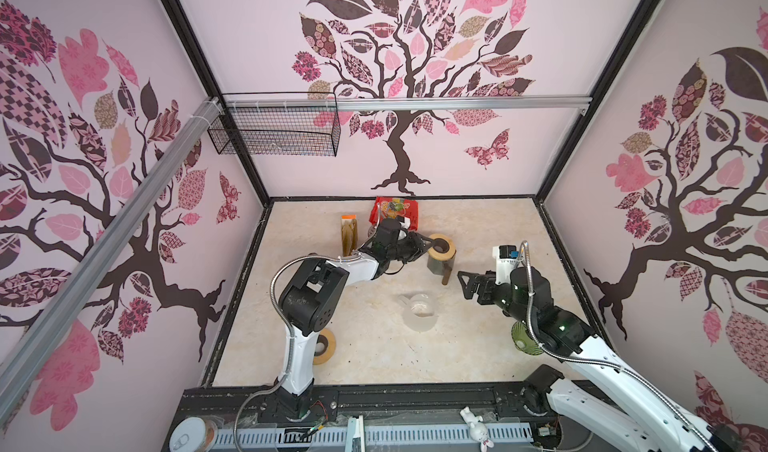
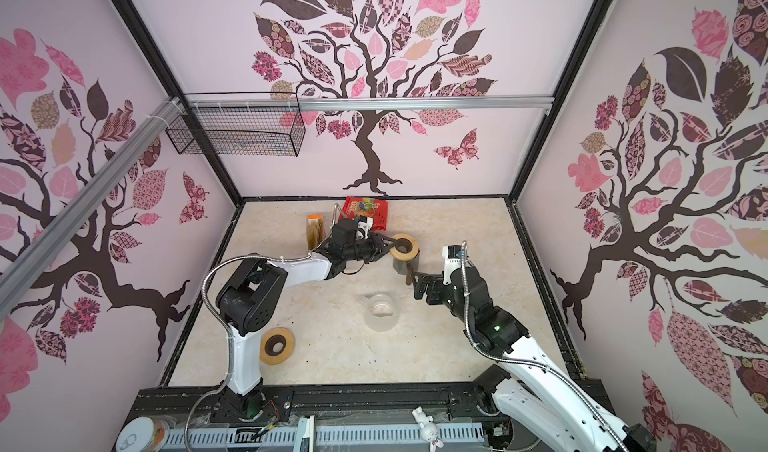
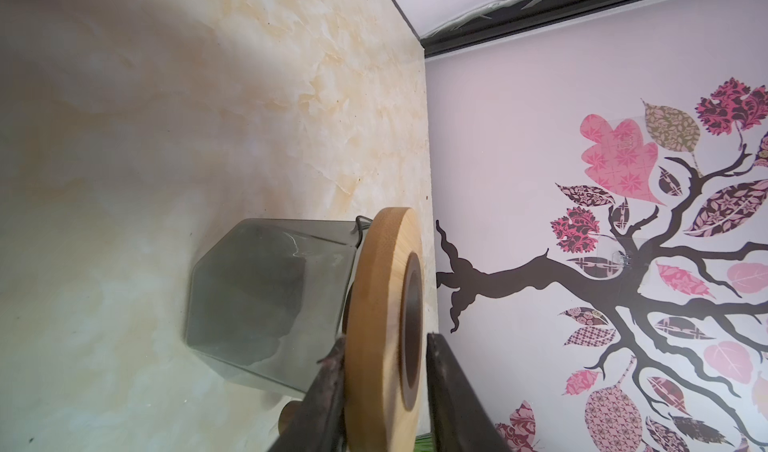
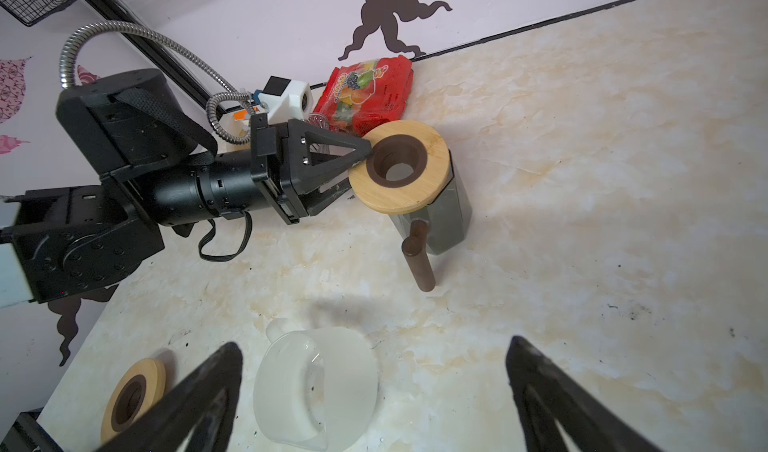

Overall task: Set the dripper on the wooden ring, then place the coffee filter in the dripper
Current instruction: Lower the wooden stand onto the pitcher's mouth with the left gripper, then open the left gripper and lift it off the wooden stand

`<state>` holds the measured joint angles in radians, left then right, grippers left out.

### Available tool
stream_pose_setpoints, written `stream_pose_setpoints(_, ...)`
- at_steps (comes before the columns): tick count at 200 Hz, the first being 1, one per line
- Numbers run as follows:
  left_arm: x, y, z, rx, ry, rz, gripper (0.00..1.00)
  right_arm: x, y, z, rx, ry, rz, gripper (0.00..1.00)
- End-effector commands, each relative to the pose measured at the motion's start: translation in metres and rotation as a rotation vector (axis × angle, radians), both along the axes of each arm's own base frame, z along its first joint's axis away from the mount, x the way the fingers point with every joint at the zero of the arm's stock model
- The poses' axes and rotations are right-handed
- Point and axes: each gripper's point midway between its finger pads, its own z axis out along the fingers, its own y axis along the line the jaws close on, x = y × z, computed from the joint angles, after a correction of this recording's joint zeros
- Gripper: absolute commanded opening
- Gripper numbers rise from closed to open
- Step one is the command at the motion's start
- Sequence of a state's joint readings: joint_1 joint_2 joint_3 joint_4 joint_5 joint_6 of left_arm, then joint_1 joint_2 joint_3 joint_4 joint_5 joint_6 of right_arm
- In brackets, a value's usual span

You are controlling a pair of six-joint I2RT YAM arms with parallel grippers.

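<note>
Smoky glass carafe (image 1: 436,265) upright toward the back of the table (image 1: 374,358), topped by the dripper (image 1: 442,246): a wooden ring round a dark cone, pale at the bottom of the hole in the right wrist view. Brown handle (image 1: 446,277) jutting from the carafe toward the right gripper. Brown filters (image 1: 348,236) standing on edge in an orange-topped holder (image 1: 349,217) at the back, left of the dripper and apart from it, just behind the left wrist. Clear jug (image 1: 417,310) mid-table, in front of the carafe, contents not discernible. Spare ring (image 1: 328,346) flat beside the left arm's base. Red bag (image 1: 395,209) against the back wall. Green dish (image 1: 519,337) half hidden under the right arm. Wire basket (image 1: 274,132) hung from the rail on the back wall, contents unclear.

Cream marbled tabletop in a black frame. Pale walls (image 1: 249,34) with pink and brown tree decals.

Left arm bent low across the table, left gripper (image 1: 431,244) reaching in sideways to the dripper's rim. Jaws parted, straddling the wood. In the left wrist view, one finger (image 3: 332,371) seemingly against the ring's underside, its partner (image 3: 446,379) a sliver clear of the top face. Right gripper (image 1: 466,285) hovering above the table just right of the handle, pointed toward the carafe, jaws spread wide, holding nothing.
</note>
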<state>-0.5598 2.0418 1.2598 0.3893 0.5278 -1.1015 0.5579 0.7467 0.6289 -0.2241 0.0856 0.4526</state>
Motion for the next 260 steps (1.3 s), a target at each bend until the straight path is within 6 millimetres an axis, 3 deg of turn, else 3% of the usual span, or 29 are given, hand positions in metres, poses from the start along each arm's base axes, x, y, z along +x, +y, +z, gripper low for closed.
stream_pose_setpoints(1,0.003,0.001,0.013,0.014,-0.044,-0.01,0.37,0.001,0.0,0.005,0.005,-0.015,-0.007,1.0)
stream_pose_setpoints(60,0.002,-0.001,0.016,0.084,-0.068,-0.033,0.52,0.001,0.0,0.004,0.005,-0.015,-0.006,1.0)
stream_pose_setpoints(94,0.0,0.01,0.019,0.162,-0.079,-0.008,0.56,0.001,0.0,0.004,0.007,-0.015,-0.006,1.0)
stream_pose_setpoints(144,-0.004,0.014,0.041,0.175,-0.126,0.002,0.51,0.001,0.001,0.002,0.008,-0.012,-0.005,1.0)
stream_pose_setpoints(260,0.0,0.0,0.037,0.151,-0.106,-0.019,0.49,0.0,-0.001,0.002,0.005,-0.01,-0.01,1.0)
